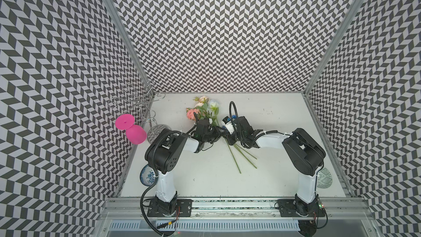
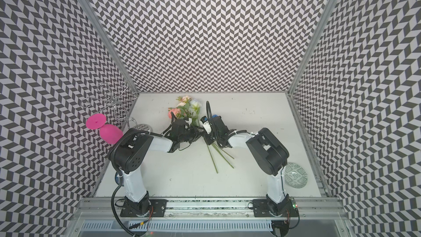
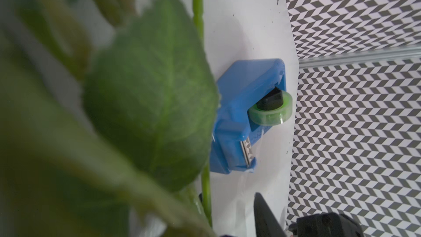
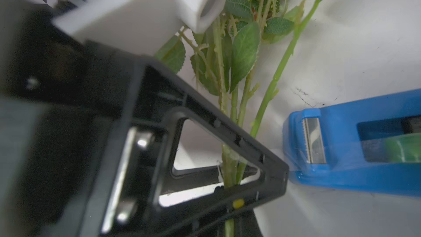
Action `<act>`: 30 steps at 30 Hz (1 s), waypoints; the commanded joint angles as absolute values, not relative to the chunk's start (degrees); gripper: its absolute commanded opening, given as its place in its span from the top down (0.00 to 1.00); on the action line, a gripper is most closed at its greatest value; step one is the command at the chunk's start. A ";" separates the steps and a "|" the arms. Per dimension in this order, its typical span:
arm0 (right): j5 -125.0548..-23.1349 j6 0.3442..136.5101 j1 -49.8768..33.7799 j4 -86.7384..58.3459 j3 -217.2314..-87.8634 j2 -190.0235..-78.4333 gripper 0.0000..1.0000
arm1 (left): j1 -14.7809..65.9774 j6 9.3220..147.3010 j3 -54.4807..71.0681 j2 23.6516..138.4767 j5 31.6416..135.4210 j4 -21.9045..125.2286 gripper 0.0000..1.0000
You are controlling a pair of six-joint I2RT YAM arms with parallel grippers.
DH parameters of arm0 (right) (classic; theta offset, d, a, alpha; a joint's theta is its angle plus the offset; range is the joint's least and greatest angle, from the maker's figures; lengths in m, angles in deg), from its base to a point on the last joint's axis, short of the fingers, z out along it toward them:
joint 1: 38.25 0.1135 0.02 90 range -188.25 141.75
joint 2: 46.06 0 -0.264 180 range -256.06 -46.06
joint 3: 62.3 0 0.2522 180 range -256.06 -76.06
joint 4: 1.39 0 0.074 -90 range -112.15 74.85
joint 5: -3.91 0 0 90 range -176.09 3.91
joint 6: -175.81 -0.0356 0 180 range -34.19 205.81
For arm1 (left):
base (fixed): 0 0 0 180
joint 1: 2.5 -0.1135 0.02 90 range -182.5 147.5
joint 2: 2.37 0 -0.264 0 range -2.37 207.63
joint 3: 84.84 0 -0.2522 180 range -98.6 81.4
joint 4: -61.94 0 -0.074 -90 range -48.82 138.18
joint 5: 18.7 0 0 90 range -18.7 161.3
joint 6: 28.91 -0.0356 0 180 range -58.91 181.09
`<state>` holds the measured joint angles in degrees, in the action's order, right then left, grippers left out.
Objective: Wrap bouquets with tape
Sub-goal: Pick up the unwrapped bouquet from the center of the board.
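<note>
Three long green leafy stems with pink, peach and white blooms (image 4: pixel 245 51) run far-to-near across the white worktop (image 1: pixel 273 156), pinched in my right pincer (image 4: pixel 230 184), with the small blue plastic tape dispenser (image 4: pixel 353 151) just beside it, while my left pincer's (image 1: pixel 215 134) gap I cannot tell.

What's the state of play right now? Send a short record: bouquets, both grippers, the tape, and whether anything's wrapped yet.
bouquets: blooms toward the back wall, cut ends fanned out toward the robot
right gripper: shut on the bouquets, below their leaves
left gripper: at the bouquets, opposite the right gripper; open or shut cannot be told, a leaf fills its wrist view
tape dispenser: on the table beside the bouquets, cutter end toward them, green roll loaded
tape on bouquets: cannot tell
</note>
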<state>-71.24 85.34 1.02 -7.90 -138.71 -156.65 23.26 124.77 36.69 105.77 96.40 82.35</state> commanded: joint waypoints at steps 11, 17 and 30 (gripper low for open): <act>-69.65 85.70 0.66 -4.50 -137.32 -152.17 0.92 | 24.66 124.28 32.79 105.10 97.29 81.13 1.00; -63.35 83.61 -1.63 -2.12 -134.89 -149.98 0.79 | 24.66 125.32 33.82 105.59 98.12 83.78 1.00; -64.30 80.67 -3.64 -2.20 -133.17 -150.62 0.49 | 24.94 125.80 35.26 107.15 98.06 85.27 0.99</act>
<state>-63.79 80.66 -3.55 -4.47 -132.50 -151.38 24.59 125.93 34.94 106.27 97.39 82.46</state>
